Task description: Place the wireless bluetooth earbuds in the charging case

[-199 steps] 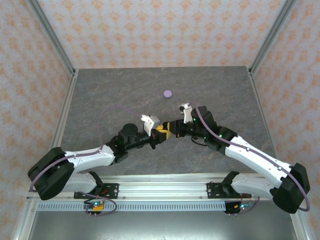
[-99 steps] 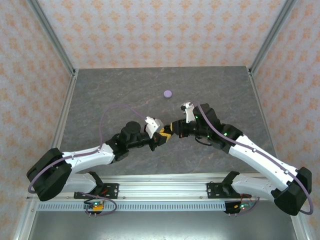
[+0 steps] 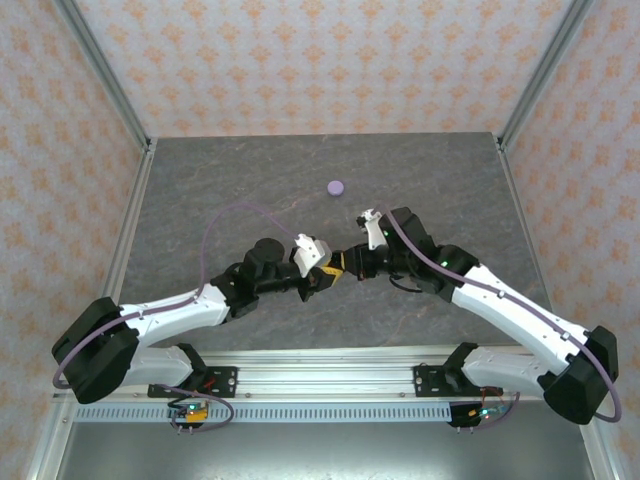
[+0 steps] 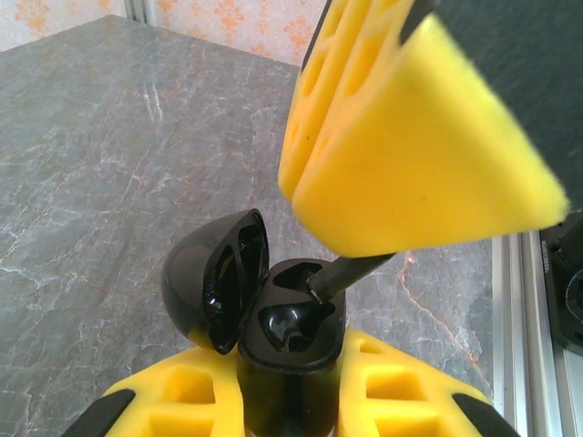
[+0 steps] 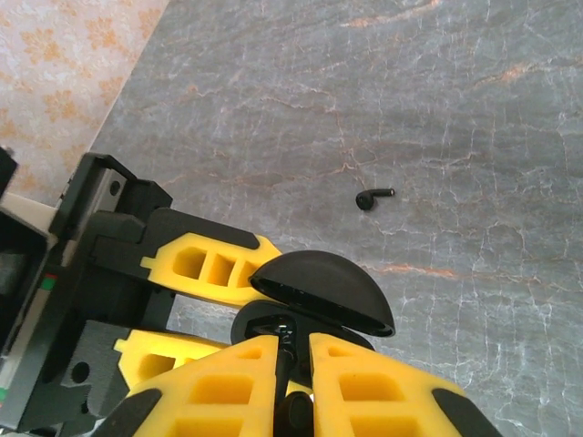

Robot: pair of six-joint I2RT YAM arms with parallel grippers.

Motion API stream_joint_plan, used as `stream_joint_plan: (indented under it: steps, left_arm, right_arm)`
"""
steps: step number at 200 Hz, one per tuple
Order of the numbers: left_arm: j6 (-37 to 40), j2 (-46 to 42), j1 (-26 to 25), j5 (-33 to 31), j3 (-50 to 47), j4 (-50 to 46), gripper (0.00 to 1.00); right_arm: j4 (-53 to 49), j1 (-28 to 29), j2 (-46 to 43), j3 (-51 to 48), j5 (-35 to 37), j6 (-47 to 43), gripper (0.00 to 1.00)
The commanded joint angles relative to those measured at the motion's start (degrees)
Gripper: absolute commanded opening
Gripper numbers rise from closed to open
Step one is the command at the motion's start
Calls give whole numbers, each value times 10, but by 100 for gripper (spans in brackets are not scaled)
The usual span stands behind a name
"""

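On the gray marbled counter [image 3: 200, 200], the left arm reaches in from the near left corner toward the middle, and its hand [image 3: 322, 279] is clamped tight on a black case [image 4: 291, 323]. In the left wrist view the yellow fingers [image 4: 182, 396] grip the base of the case from both sides. The case stands upright with its lid [image 4: 214, 282] swung open to the left, so the two hollows inside show. A black earbud [image 4: 351, 269] sits at the right-hand hollow, the tip of its stem at the rim of the opening and its stem slanting up and to the right. The head is pinched by the right hand [image 3: 345, 265], which meets the left hand tip to tip near the middle of the counter. Its fingers are closed almost completely, with only the earbud's head between them. In the right wrist view that hand [image 5: 291, 350] sits right over the open case, the earbud [image 5: 286, 339] is a dark sliver in the narrow slit between the yellow fingers, and the domed lid [image 5: 319, 287] rises just beyond them. A second black earbud [image 5: 373, 196] lies on its side on the bare counter past the case, apart from both hands. Farther back, a round lavender case [image 3: 336, 187] rests closed on the counter, well apart from the arms. The right arm runs back to the near right corner.
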Motion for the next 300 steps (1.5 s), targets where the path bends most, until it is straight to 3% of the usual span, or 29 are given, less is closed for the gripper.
stream_joint_plan:
  steps: [1, 189, 300]
  left_arm:
    - [22, -5, -4, 16, 19, -7, 16]
    - [86, -7, -4, -20, 37, -62, 15]
    - [103, -10, -4, -8, 44, -67, 15]
  right_arm:
    - [-5, 4, 6, 23, -10, -11, 14]
    - [-28, 4, 16, 29, -15, -13, 14]
    - [-30, 4, 32, 28, -29, -12, 15]
